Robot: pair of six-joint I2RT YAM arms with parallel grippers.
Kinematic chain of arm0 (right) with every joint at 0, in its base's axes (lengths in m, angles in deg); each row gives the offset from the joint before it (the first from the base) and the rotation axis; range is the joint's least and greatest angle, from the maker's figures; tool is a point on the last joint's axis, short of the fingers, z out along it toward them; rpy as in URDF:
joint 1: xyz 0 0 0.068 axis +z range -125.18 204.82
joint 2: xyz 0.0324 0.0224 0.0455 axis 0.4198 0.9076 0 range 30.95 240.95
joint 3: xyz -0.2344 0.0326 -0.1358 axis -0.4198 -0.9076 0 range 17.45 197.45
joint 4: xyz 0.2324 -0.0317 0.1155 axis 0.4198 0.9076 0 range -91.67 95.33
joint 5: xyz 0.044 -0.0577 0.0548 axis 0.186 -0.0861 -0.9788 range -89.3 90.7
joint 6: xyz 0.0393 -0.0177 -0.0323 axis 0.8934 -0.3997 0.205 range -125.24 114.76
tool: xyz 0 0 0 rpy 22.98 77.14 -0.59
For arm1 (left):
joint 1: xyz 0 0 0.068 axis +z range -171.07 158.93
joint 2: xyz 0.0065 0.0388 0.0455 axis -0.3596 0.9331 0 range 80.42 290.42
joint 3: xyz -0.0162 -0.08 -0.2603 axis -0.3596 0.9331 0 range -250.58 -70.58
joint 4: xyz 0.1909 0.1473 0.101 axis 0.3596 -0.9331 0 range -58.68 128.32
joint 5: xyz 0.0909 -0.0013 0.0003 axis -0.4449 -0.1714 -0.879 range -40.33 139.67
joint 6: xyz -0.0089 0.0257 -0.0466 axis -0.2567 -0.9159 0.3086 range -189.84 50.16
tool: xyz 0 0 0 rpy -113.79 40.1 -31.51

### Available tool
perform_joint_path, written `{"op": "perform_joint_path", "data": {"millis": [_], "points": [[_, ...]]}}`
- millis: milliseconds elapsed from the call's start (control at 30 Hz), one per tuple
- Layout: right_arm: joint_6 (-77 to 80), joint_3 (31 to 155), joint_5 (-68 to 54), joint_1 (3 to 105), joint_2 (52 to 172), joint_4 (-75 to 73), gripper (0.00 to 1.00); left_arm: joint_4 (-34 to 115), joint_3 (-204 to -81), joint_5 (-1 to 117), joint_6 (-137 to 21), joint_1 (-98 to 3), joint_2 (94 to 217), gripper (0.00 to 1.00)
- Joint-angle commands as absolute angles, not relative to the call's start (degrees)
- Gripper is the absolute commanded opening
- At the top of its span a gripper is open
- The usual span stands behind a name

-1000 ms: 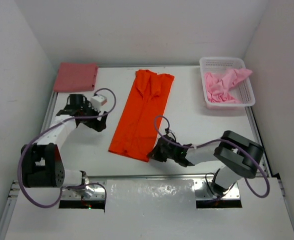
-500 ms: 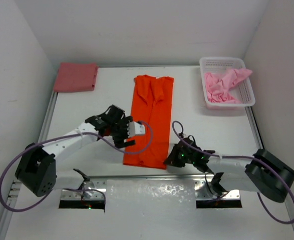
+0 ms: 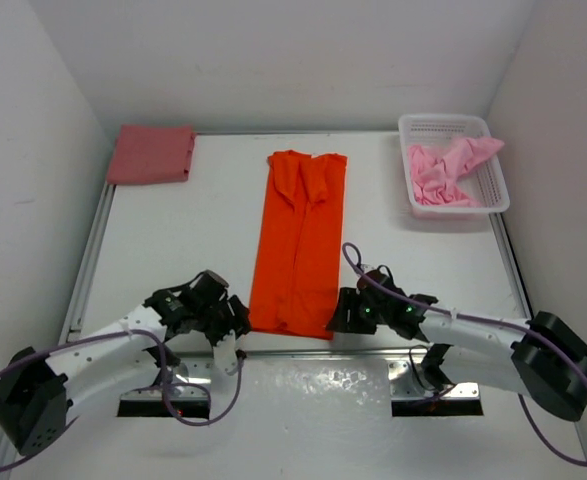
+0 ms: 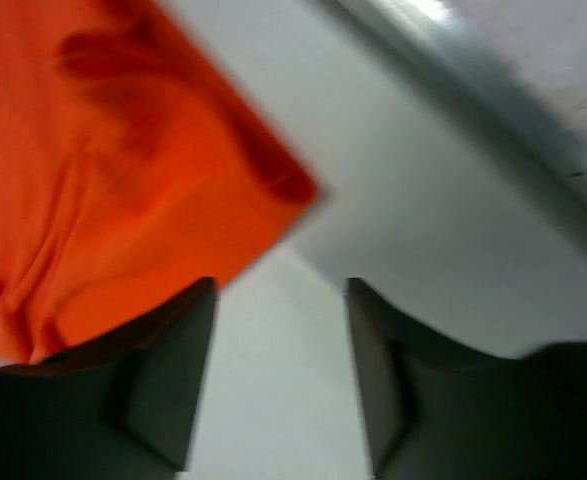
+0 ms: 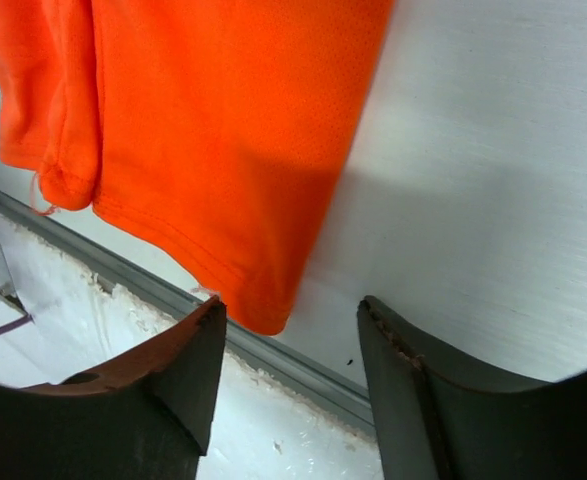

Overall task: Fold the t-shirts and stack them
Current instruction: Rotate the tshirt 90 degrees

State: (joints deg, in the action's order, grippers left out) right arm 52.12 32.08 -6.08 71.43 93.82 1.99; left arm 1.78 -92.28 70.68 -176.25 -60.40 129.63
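Top external has the orange shirt (image 3: 299, 250) folded long down the middle, my left gripper (image 3: 229, 322) and right gripper (image 3: 342, 316) spread empty beside its near corners, so closing too shallow could catch just one layer, or bare table (image 3: 173, 240), and skew the next fold.

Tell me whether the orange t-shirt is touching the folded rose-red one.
Apart. The top view shows bare table between the orange t-shirt and the folded rose-red t-shirt.
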Motion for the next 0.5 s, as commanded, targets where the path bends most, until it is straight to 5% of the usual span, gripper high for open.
{"op": "perform_joint_path", "data": {"millis": [0,133,333,400,467], "points": [[51.2,28.6,-6.6,71.3,97.3,8.3,0.53,4.8,-89.8,75.2,-189.2,-61.2,132.3,0.57],[51.4,30.2,-8.4,71.4,102.0,5.8,0.48,12.1,-85.7,77.8,-188.2,-62.1,135.1,0.65],[51.5,32.1,-9.2,71.5,105.3,6.1,0.43,17.9,-88.2,77.1,-182.4,-64.3,142.6,0.61],[51.8,31.7,-9.7,71.4,105.2,5.5,0.35,15.1,-88.1,78.9,-183.1,-64.6,141.8,0.49],[52.1,31.2,-10.1,71.5,105.2,4.6,0.27,13.9,-86.9,80.2,-183.5,-65.5,139.5,0.24]]}}
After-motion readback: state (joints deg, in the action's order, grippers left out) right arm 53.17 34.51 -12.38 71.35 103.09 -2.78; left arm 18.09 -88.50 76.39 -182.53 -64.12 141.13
